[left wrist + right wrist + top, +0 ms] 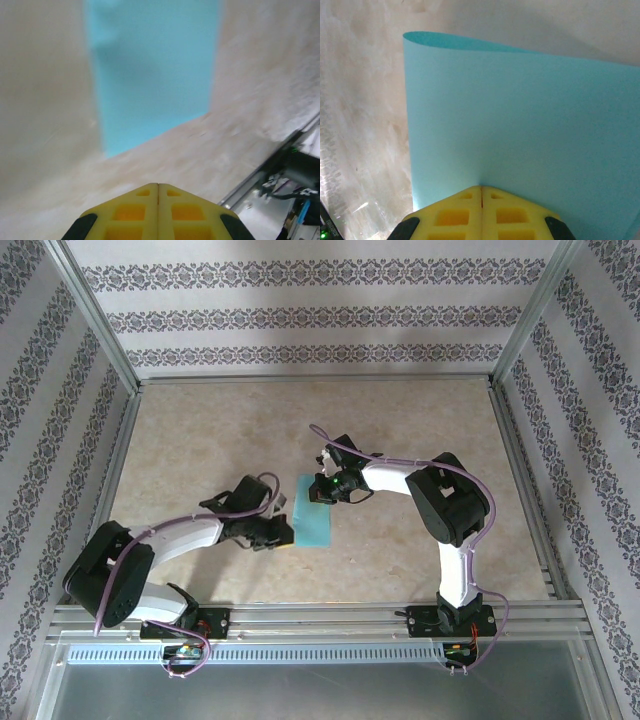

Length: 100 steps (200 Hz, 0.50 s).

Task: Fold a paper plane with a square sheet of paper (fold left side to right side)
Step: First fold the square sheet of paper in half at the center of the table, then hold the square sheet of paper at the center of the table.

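Your left gripper (283, 530) sits clenched empty at lower centre-left, just beside the square sheet of paper (312, 514) mid-frame, whose curled-over layer your right gripper (324, 490) presses on, so imo you're mid left-to-right fold: next you'd line up edges and flatten that crease.

A beige, mottled bench (200, 440) is carrying one thing. The square sheet of paper (312, 522) is lying near the bench's middle.

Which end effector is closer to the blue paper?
Right. The right end effector sits against the square sheet of paper; the left end effector is apart, just short of it.
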{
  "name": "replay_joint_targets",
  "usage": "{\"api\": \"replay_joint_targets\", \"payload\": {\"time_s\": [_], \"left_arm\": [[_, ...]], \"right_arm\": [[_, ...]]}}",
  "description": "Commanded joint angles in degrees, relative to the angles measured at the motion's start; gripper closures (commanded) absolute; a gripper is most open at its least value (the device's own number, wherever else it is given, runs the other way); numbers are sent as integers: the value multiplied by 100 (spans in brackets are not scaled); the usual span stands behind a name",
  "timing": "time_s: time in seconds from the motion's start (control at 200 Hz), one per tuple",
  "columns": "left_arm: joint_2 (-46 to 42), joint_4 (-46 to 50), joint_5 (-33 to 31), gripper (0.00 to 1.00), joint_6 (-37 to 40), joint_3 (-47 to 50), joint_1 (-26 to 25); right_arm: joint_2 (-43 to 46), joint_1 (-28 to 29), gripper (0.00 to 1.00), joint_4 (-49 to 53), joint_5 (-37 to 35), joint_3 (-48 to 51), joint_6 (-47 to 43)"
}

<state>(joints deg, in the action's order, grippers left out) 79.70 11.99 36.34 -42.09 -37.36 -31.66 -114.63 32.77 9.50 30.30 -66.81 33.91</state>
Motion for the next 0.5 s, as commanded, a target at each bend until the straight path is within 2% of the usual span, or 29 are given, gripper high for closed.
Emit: {"api": "replay_joint_targets", "payload": {"time_s": [0.0,0.28,0.495], "left_arm": [[219,-280,-30,94,151,-453,137],[1805,-109,-196,95,899,-1331,136],[2228,-332,-186,95,847,-1356,126]], "right_arm": [[-178,-47,100,245,-518,54,-190],[-121,-25,100,269,-508,87,-222],[-65,10,100,267,-475,61,-211]]}}
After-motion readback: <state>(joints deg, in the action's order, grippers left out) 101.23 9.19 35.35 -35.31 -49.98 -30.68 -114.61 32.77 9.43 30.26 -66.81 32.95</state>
